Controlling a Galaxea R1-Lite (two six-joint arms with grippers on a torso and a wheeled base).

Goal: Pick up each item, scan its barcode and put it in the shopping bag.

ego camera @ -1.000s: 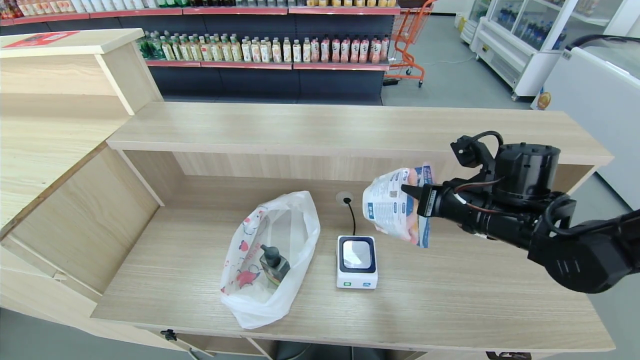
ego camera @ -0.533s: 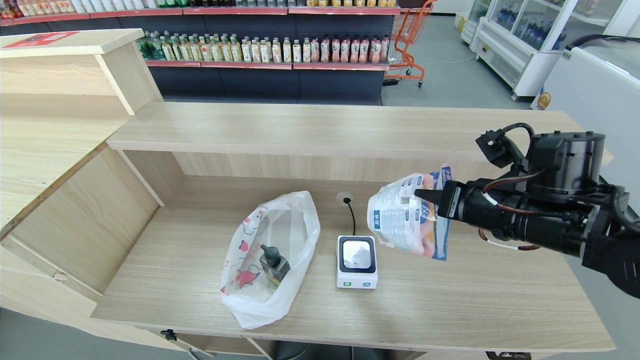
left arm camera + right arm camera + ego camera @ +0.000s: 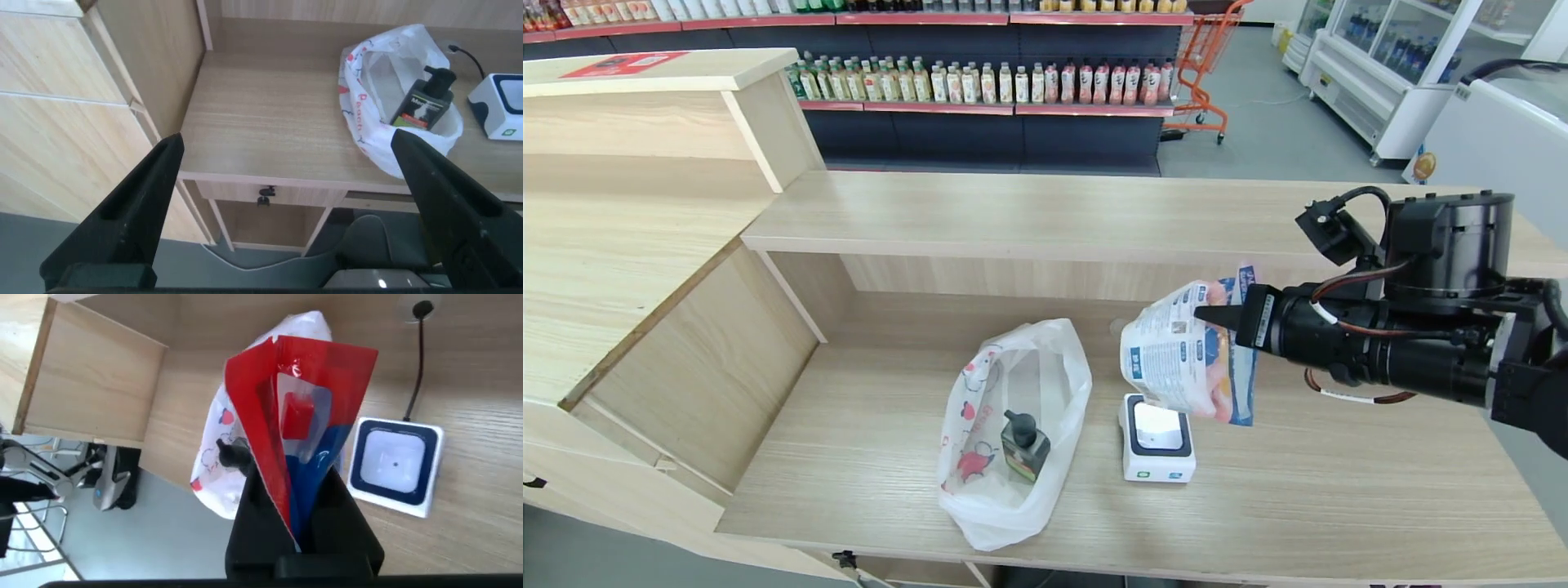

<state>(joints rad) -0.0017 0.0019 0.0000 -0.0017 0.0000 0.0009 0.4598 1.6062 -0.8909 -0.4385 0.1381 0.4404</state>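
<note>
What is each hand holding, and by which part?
Right hand: a white-and-blue printed plastic snack pouch, pinched at one end. Left hand: open, holding nothing.

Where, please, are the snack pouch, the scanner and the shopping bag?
snack pouch [image 3: 1174, 359], head view, printed white back.
scanner [image 3: 1158, 428], head view, glass window.
shopping bag [image 3: 1068, 367], head view, far wall.

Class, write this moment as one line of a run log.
right gripper: shut on pouch, near scanner | left gripper: open, empty | shopping bag: on counter, pump bottle inside | pouch not yet bagged
</note>
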